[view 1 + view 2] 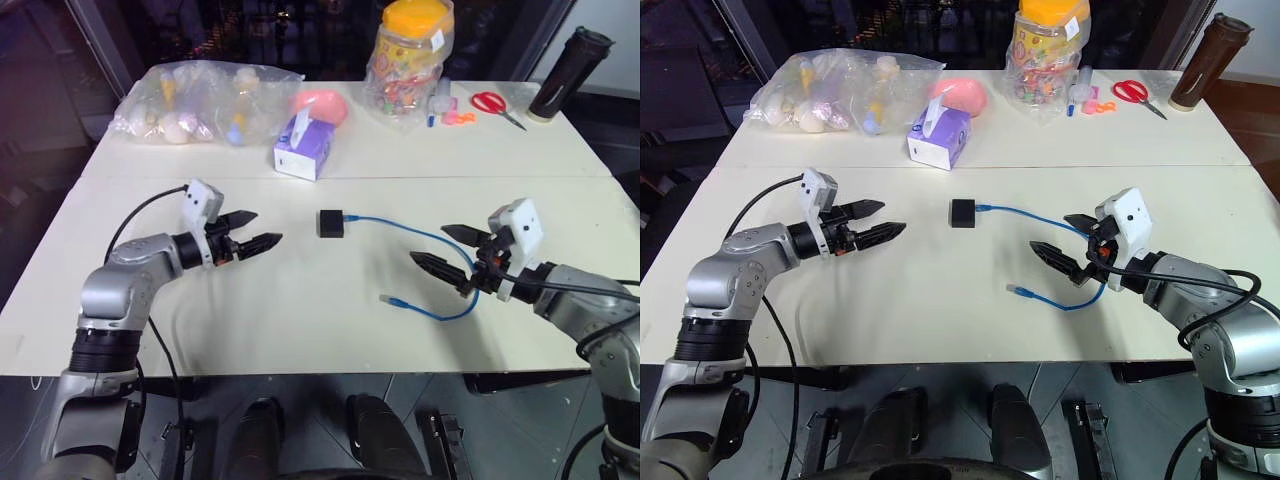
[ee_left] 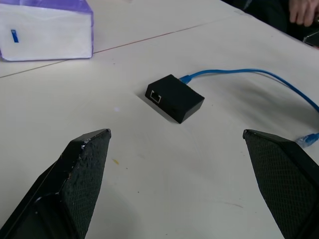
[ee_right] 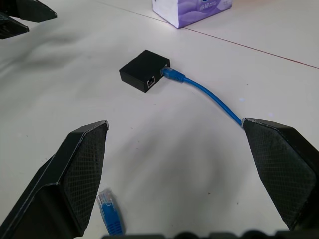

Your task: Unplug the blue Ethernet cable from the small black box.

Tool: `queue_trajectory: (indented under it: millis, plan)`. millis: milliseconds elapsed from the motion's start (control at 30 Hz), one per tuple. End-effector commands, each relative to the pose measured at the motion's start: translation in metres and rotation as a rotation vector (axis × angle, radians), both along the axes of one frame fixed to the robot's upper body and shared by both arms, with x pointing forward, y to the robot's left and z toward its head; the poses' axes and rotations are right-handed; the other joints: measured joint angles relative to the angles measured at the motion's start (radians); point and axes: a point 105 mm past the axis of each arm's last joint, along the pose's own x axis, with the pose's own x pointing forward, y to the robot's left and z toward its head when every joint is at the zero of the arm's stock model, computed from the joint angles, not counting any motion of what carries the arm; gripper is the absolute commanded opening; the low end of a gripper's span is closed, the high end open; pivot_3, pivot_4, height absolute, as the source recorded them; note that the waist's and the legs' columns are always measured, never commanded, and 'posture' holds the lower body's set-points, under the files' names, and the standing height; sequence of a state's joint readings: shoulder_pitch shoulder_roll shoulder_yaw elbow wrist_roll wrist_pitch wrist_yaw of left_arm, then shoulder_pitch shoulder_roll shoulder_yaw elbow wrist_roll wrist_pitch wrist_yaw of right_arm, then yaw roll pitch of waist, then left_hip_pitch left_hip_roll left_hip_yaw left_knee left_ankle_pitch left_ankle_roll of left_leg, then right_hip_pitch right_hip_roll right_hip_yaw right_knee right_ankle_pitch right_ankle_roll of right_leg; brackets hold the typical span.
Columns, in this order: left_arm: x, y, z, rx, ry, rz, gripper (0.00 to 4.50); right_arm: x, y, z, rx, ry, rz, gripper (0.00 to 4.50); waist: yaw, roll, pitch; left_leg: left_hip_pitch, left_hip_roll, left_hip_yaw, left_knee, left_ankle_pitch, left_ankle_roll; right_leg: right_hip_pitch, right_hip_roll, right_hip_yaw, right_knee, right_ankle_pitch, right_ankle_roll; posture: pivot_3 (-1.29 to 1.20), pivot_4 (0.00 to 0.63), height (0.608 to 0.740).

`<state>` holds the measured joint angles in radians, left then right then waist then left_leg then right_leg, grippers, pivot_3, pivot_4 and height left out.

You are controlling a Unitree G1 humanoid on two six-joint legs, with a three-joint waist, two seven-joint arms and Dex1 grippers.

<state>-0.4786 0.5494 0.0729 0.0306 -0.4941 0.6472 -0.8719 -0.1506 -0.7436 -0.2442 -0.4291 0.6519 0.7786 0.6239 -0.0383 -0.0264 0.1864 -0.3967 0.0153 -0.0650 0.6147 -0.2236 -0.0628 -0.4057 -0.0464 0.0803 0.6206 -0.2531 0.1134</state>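
Seen from the head: small black box (image 1: 331, 223) flat on the white counter (image 1: 300, 300), just this side of the purple tissue box (image 1: 304, 148); blue Ethernet cable (image 1: 420, 240) plugged into the box's side, curling away to a loose plug end (image 1: 392, 299). Left hand (image 1: 258, 230) and right hand (image 1: 440, 247) either side of the box, both spread wide, holding nothing. Visible from the wrists alone: an empty port on the box's face beside the plugged one
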Motion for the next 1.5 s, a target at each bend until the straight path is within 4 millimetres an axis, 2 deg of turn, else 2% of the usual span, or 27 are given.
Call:
queue_trajectory:
  millis: [33, 167, 733, 900, 1000, 1133, 1200, 1233, 1300, 1400, 1500]
  plan:
    - [-0.009, -0.009, 0.011, 0.056, -0.066, -0.078, 4.46, -0.003, 0.004, 0.008, 0.004, -0.048, 0.011, 4.50, 0.000, 0.000, 0.000, 0.000, 0.000, 0.000, 0.000, 0.000, 0.000, 0.000, 0.000, 0.000, 0.000, 0.000, 0.000, 0.00, 0.150, 0.739]
    - [0.002, -0.008, 0.016, -0.001, -0.069, -0.036, 4.46, -0.005, 0.004, 0.007, 0.006, -0.047, 0.007, 4.50, 0.001, 0.000, 0.000, 0.000, 0.000, 0.000, 0.000, 0.000, 0.000, 0.000, 0.000, 0.000, 0.000, 0.000, 0.000, 0.00, 0.150, 0.739]
    - [0.003, -0.006, 0.013, 0.004, -0.058, -0.039, 4.46, -0.005, 0.005, 0.005, 0.012, -0.043, 0.002, 4.50, -0.002, 0.000, 0.000, 0.000, 0.000, 0.000, 0.000, 0.000, 0.000, 0.000, 0.000, 0.000, 0.000, 0.000, 0.000, 0.00, 0.150, 0.739]
    - [0.028, 0.002, 0.009, 0.108, -0.100, 0.147, 4.46, 0.004, 0.001, 0.002, -0.049, -0.059, -0.037, 4.50, 0.000, 0.000, 0.000, 0.000, 0.000, 0.000, 0.001, 0.000, 0.000, 0.000, 0.000, 0.000, 0.001, 0.000, 0.001, 0.00, 0.150, 0.739]
    - [0.025, 0.001, 0.011, 0.103, -0.124, 0.095, 4.46, 0.008, 0.000, 0.003, -0.063, -0.074, -0.046, 4.50, -0.001, 0.000, 0.000, 0.000, 0.000, 0.000, 0.001, 0.000, 0.000, 0.000, 0.000, 0.000, 0.001, 0.002, 0.003, 0.00, 0.150, 0.739]
    - [0.016, -0.004, 0.020, 0.093, -0.082, -0.080, 4.46, 0.029, 0.005, -0.004, -0.142, -0.096, 0.015, 4.50, -0.007, 0.000, 0.000, 0.000, 0.000, 0.001, 0.000, 0.000, 0.000, -0.001, 0.000, 0.000, 0.001, 0.002, 0.003, 0.00, 0.150, 0.739]
    - [0.012, -0.005, 0.026, 0.153, -0.091, -0.171, 4.46, 0.054, 0.013, -0.016, -0.192, -0.089, 0.063, 4.50, -0.009, 0.000, 0.001, 0.002, 0.000, 0.001, 0.001, 0.000, 0.000, 0.000, 0.001, 0.000, 0.002, 0.001, 0.000, 0.00, 0.150, 0.739]
    - [0.011, -0.004, 0.030, 0.188, -0.101, -0.205, 4.46, 0.073, 0.018, -0.021, -0.192, -0.080, 0.078, 4.50, -0.010, 0.000, 0.001, 0.002, 0.000, 0.002, 0.001, 0.000, 0.000, 0.000, 0.000, 0.000, 0.002, 0.001, -0.001, 0.00, 0.150, 0.739]
    - [0.010, -0.002, 0.033, 0.227, -0.111, -0.231, 4.46, 0.098, 0.027, -0.028, -0.203, -0.068, 0.103, 4.50, -0.023, -0.001, 0.002, 0.005, 0.001, 0.003, 0.001, 0.000, 0.000, 0.001, 0.001, 0.001, 0.003, 0.002, -0.002, 0.00, 0.150, 0.739]
    - [0.006, 0.000, 0.037, 0.234, -0.110, -0.242, 4.46, 0.126, 0.037, -0.034, -0.219, -0.053, 0.124, 4.50, -0.030, -0.001, 0.002, 0.004, 0.001, 0.003, 0.000, 0.000, 0.000, 0.000, 0.001, 0.001, 0.004, 0.004, 0.002, 0.00, 0.150, 0.739]
    - [0.001, 0.000, 0.037, 0.214, -0.107, -0.227, 4.46, 0.137, 0.050, -0.039, -0.238, -0.028, 0.177, 4.50, -0.031, -0.001, 0.002, 0.002, 0.001, 0.002, -0.001, 0.000, 0.000, -0.003, 0.000, 0.001, 0.007, 0.003, 0.004, 0.00, 0.150, 0.739]
